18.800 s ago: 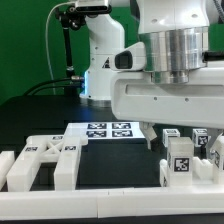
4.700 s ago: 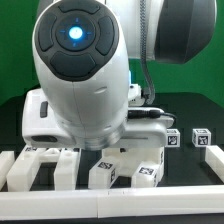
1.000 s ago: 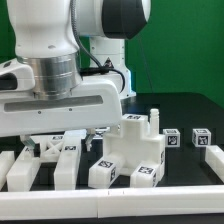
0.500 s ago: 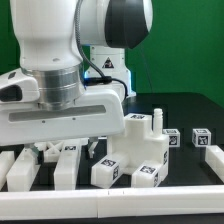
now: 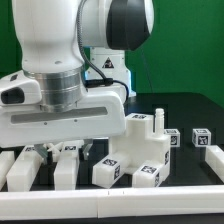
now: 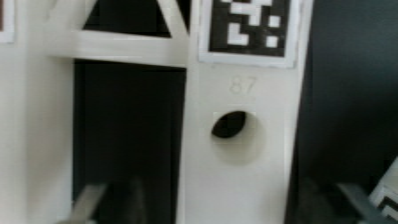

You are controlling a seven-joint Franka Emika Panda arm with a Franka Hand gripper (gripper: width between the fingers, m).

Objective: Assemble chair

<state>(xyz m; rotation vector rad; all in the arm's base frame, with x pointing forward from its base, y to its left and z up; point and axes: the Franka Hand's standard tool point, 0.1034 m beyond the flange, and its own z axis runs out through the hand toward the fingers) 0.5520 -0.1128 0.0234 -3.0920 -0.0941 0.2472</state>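
Observation:
The chair lies in loose white parts. Its X-braced panel [image 5: 22, 168] rests flat at the exterior view's left, just behind the front rail. My gripper [image 5: 66, 151] hangs directly over the panel with its fingers down at it. In the wrist view one tagged side bar of the panel [image 6: 237, 150], with a dark hole in it, runs between the fingers of the gripper [image 6: 217, 205]. A dark gap shows on each side of the bar, so the jaws stand open and touch nothing. A chunky tagged block [image 5: 142, 150] sits right of the hand.
Small tagged posts [image 5: 200, 137] stand at the exterior view's right, side by side. A long plain white rail [image 5: 120, 194] borders the front of the black table. The robot's base [image 5: 104, 68] rises at the back.
The hand has sunk a little lower onto the X-braced panel and shifted a good way across. Its jaws have narrowed around the panel's side bar. The chunky tagged block now stands where the table was bare; the other parts have stayed put.

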